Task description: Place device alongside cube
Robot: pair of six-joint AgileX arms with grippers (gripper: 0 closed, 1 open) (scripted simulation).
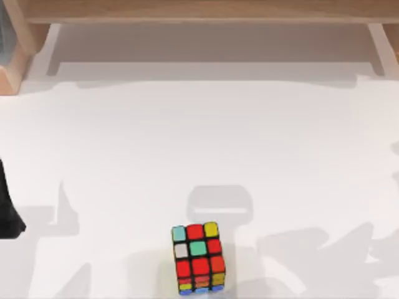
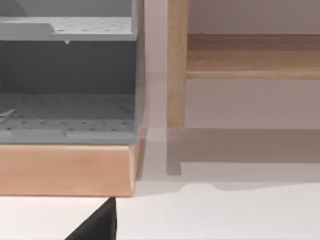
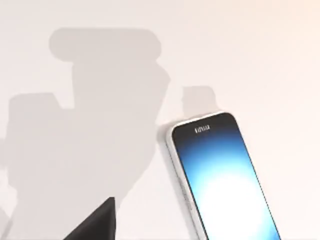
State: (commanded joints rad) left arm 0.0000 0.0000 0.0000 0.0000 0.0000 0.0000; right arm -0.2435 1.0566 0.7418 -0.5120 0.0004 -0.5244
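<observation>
One cube (image 1: 199,259) sits on the white desk (image 1: 199,143) | device (image 3: 225,175) lies flat on the desk, screen up | left arm (image 1: 7,212) far left of cube | both hands' grip: cannot tell

A: Anything blocking the white table (image 1: 187,137)?
B: Just the red-stickered, black-framed puzzle cube (image 1: 199,258) at the near edge; the middle is open.
A: Far side?
B: A wooden shelf frame (image 1: 199,11) spans it.

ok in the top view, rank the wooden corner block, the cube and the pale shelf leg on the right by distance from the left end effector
1. wooden corner block, back left, beyond the left end effector at the left edge
2. cube, front centre
3. pale shelf leg, back right
</observation>
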